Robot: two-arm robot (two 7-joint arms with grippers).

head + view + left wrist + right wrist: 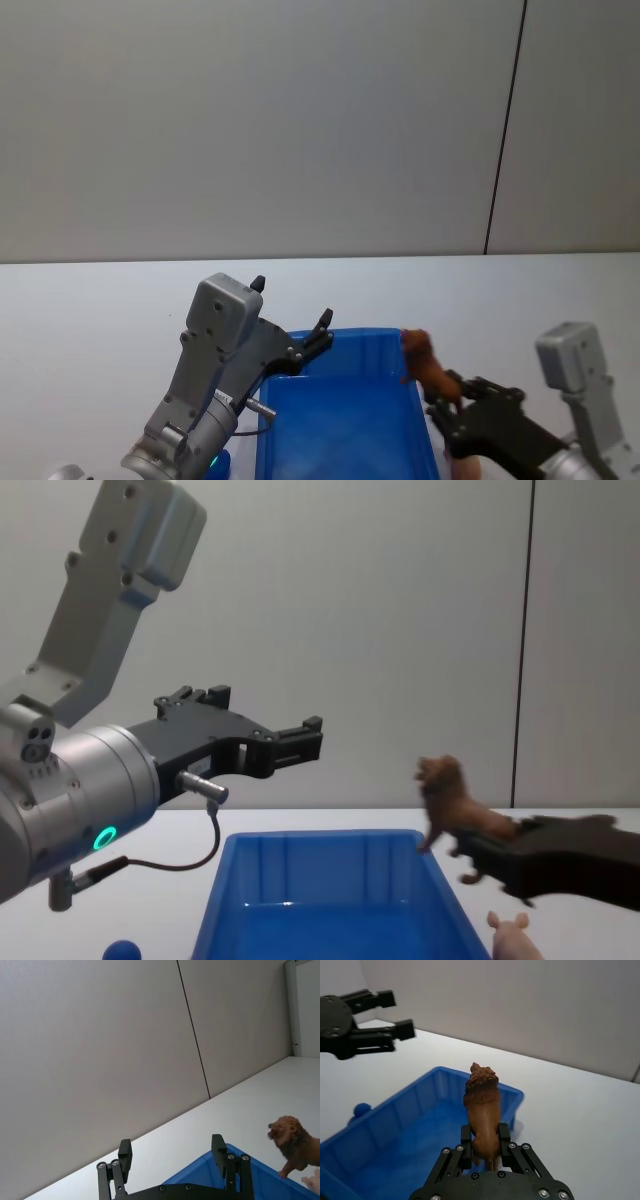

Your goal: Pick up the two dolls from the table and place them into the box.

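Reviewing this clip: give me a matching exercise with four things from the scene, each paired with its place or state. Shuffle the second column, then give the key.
1. shaggy brown lion figurine
2. pale pink pig figurine
3. bright blue plastic bin
4. left gripper

A. open and empty, raised above the bin's left part
B. low beside the bin's right wall
C. clamped in the right gripper, at the bin's right rim
D. standing on the white table between the two arms

Pairs: 1-C, 2-B, 3-D, 4-A
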